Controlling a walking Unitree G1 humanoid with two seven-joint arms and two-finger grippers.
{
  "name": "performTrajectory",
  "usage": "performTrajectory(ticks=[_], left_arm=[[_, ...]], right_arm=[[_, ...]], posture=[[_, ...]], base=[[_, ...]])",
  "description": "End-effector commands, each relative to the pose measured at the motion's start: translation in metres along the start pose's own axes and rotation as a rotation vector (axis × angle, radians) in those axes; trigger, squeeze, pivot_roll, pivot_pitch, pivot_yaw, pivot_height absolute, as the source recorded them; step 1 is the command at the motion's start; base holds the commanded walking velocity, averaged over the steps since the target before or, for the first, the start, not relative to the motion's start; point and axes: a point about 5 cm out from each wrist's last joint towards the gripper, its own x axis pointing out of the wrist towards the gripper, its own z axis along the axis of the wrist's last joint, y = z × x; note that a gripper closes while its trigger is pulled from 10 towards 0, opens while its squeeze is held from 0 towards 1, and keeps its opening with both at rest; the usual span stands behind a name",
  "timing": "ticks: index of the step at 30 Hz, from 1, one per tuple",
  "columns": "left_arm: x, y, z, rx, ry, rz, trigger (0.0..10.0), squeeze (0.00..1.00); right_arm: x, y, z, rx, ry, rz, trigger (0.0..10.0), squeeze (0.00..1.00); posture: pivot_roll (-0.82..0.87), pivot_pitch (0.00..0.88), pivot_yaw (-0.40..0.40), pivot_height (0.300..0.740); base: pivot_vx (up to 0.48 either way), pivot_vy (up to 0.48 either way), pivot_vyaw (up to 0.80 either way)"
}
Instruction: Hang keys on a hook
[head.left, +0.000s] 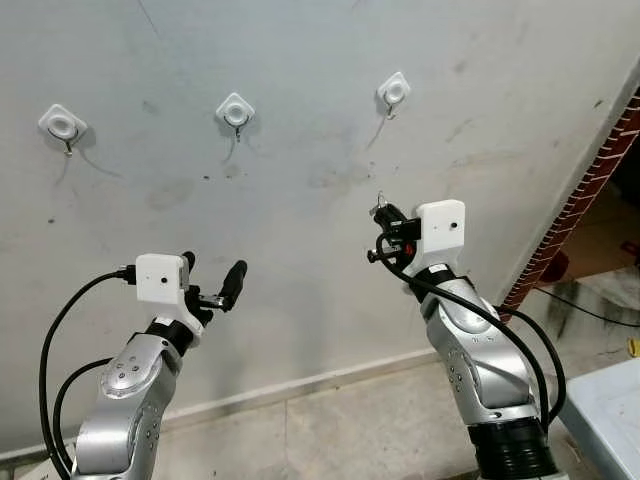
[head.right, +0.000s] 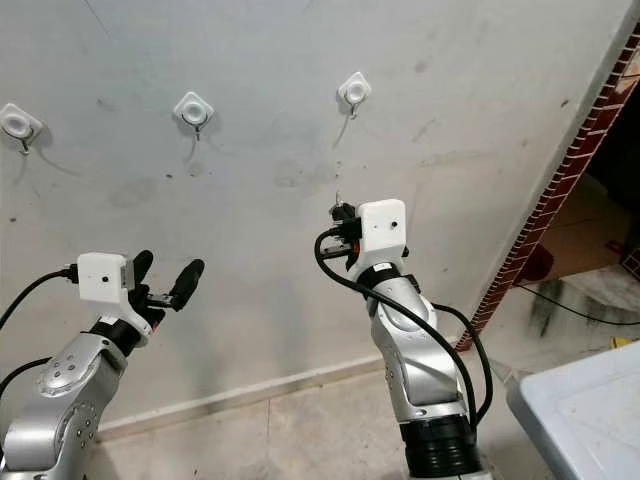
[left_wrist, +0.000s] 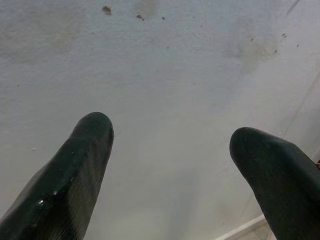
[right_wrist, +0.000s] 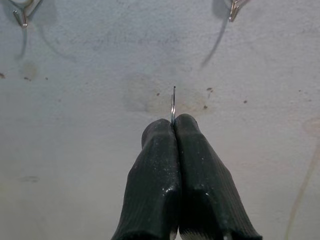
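Observation:
Three white wall hooks sit in a row high on the grey wall: left hook (head.left: 63, 126), middle hook (head.left: 235, 110), right hook (head.left: 393, 93). My right gripper (head.left: 383, 215) is raised below the right hook, a short way off the wall, and is shut on a thin metal key ring (right_wrist: 173, 102) whose edge pokes up between the fingertips. In the right wrist view two hooks (right_wrist: 22, 15) (right_wrist: 234, 9) lie above the gripper (right_wrist: 174, 122). The keys themselves are hidden. My left gripper (head.left: 212, 275) is held lower at the left, open and holding nothing, facing bare wall (left_wrist: 170, 75).
A red brick wall edge (head.left: 590, 190) runs down the right side. A pale blue-grey surface (head.left: 610, 410) stands at the lower right corner. A white skirting (head.left: 330, 375) meets the tiled floor (head.left: 350, 430) below the arms.

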Motion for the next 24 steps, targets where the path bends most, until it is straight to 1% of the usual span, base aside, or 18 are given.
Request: performTrajectory(ticks=[1,5,10,14,17,24], left_arm=[[-0.0011,0.0006,0.0027,0.015,-0.006,-0.005,10.0,0.00],[-0.0010,0.0005,0.0028,0.017,-0.006,-0.006,10.0,0.00],[-0.0009,0.0004,0.0028,0.016,-0.006,-0.007,10.0,0.00],[-0.0010,0.0005,0.0024,0.021,-0.003,-0.007,10.0,0.00],[-0.0008,0.0002,0.0020,0.006,-0.001,-0.009,10.0,0.00],[-0.0008,0.0005,0.0026,0.017,-0.005,-0.007,10.0,0.00]], right_arm=[[0.0005,0.0008,0.0032,-0.002,-0.014,0.000,10.0,0.00],[0.0007,0.0010,0.0034,-0.001,-0.015,0.000,10.0,0.00],[0.0009,0.0010,0.0032,0.002,-0.016,-0.001,10.0,0.00],[0.0004,0.0006,0.0024,0.003,-0.012,-0.003,10.0,0.00],[0.0008,0.0008,0.0029,0.001,-0.013,-0.001,10.0,0.00],[0.0011,0.0011,0.0028,0.003,-0.013,-0.001,10.0,0.00]], posture=[[0.06,0.000,0.030,0.740],[0.07,0.000,0.030,0.740],[0.06,0.000,0.032,0.740],[0.06,0.000,0.032,0.740],[0.06,0.000,0.030,0.740],[0.06,0.000,0.029,0.740]], base=[[0.000,0.000,0.43],[0.000,0.000,0.46],[0.000,-0.313,0.47],[0.000,-0.300,0.00],[0.000,-0.328,0.00],[0.000,-0.307,0.00]])
